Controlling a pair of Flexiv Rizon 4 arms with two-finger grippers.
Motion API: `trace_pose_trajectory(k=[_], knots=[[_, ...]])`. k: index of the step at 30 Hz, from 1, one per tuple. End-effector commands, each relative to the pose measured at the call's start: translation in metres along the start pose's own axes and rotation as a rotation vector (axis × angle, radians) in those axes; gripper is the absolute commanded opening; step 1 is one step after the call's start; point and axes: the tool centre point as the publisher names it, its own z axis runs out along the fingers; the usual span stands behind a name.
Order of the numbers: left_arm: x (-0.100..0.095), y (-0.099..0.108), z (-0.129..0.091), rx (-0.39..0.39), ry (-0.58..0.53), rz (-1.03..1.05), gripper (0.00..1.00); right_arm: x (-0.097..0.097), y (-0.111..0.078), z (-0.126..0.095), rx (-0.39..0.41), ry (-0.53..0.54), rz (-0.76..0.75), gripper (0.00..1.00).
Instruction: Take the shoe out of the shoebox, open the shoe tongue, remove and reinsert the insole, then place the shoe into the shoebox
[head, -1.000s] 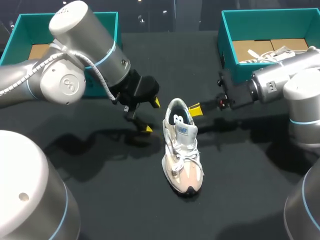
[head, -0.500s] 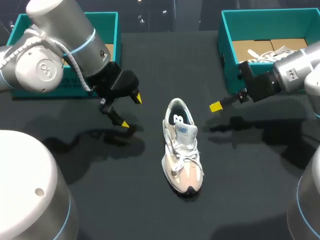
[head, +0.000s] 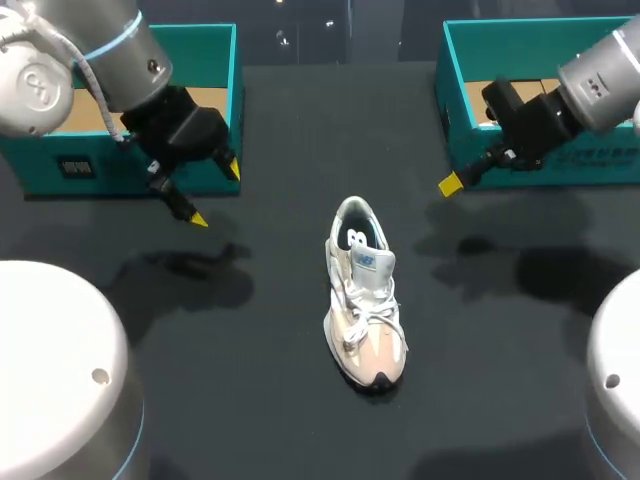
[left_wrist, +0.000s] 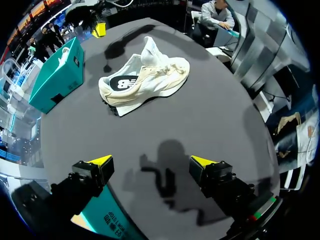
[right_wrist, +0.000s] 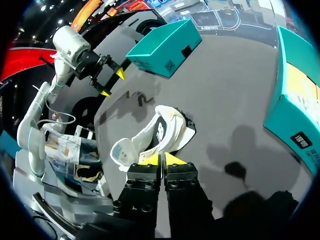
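Head view: cardboard (head: 478, 100) lines left shoebox (head: 60, 165) and right shoebox (head: 455, 125); shoe (head: 365, 300) outside.

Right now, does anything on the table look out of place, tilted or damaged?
Nothing stands out. The shoe stands upright on its sole in the middle of the table, with no visible damage. The left gripper and the right gripper are both clear of it.

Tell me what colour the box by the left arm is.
Teal shoebox, clearest in the head view.
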Motion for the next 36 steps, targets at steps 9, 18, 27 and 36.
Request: trace_pose_trajectory(k=[9,18,27,36], knots=[[-0.007,0.009,-0.006,-0.035,0.024,0.083,1.00,0.016,0.008,0.012,0.104,-0.326,0.097,0.00],[-0.020,0.058,-0.034,-0.033,0.082,0.275,1.00,0.048,0.019,0.049,0.095,-0.482,0.210,0.00],[-0.016,0.087,-0.052,-0.035,0.089,0.345,1.00,0.081,0.022,0.072,0.092,-0.619,0.267,0.00],[-0.016,0.087,-0.052,-0.035,0.089,0.345,1.00,0.087,0.023,0.074,0.068,-0.639,0.236,0.00]])
